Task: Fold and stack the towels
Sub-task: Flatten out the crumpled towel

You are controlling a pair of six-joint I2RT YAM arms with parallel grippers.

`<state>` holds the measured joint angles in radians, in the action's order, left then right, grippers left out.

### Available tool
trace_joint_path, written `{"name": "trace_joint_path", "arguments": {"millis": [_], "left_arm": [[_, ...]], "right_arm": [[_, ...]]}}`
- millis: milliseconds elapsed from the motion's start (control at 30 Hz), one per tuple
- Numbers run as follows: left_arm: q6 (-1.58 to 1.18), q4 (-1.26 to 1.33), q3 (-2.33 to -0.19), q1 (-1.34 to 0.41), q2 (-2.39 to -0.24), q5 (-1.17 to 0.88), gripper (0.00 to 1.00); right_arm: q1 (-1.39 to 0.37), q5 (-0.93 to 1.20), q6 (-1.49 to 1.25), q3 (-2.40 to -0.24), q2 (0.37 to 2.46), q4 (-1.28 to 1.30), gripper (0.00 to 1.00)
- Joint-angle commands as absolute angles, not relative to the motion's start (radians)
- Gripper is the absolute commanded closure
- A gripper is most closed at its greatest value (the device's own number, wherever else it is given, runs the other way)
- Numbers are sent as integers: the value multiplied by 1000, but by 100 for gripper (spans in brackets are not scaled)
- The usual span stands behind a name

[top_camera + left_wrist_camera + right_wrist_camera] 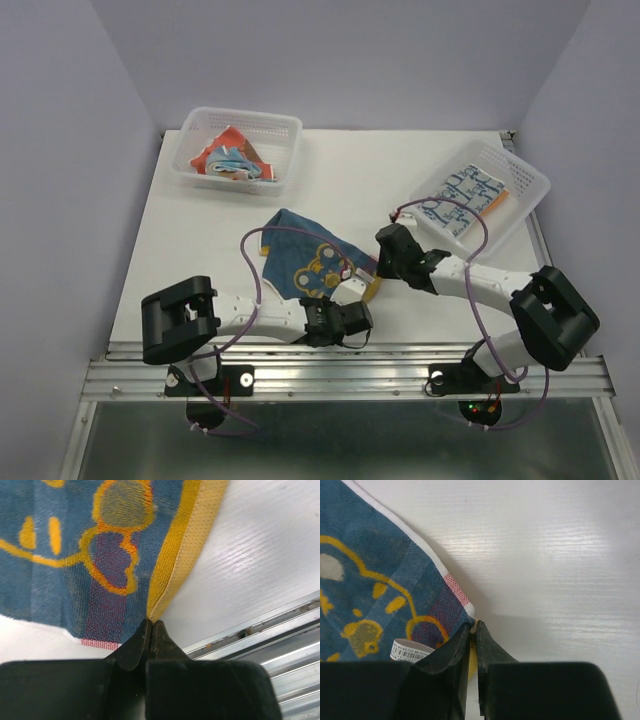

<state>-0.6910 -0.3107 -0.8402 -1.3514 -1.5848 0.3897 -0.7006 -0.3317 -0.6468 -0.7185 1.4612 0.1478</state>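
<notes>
Pale lilac walls close round a pale worktop (200, 250), where a navy bear towel (303, 255) lies rumpled and half spread.

Both arms meet at the towel's near right side. The left pincer (362, 297) is pinched tight on the towel's yellow-hemmed corner (172, 565), its tips (150, 630) pressed together with only cloth between them. Just beyond it, the right pincer (368, 268) is clamped just as narrowly on a neighbouring corner, the one with the little red-and-white checked patch (456, 587). A white barcode label (407, 651) curls up from the cloth right beside those tips.

Off the towel's far left corner stands a white lattice basket (243, 113) holding a red-orange towel (228, 145) and a light blue one (240, 165), both crumpled (I can't tell how they overlap). Well to the towel's right sits a second lattice basket (530, 185), with a white towel with blue print (462, 195) folded flat on top of an orange towel (497, 203).

A metal rail (350, 375) runs along the towel's near side.
</notes>
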Motion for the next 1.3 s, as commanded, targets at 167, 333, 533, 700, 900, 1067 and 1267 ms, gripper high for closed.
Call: {"name": "trace_joint_path", "arguments": {"millis": [167,333,533,700,900,1067,1267], "left_arm": [[-715,-422,-937,-1348,-1286,737,100],[-582,-345,-1068,-1348,-1096,938,100],[-301,-40,-1094,-1347,-884,772,100],[-232,-18,-1152,-1347,-798,596,100],[-207,-6,-1233,-1348,-756,269,100],[-230,-14,-1282,-1347,-756,101,100],[-275,-5,-1272,-1348,-729,5,100]], "right_arm": [[-696,-288,-572,-712,1158,101,99],[-696,-304,-486,-851,993,178,99],[-696,-229,-427,-995,865,184,99],[-698,-111,-402,-1110,818,216,99],[-696,109,-411,-1218,767,216,99],[-696,264,-442,-1270,726,215,99],[-698,350,-506,-1227,635,184,99]]}}
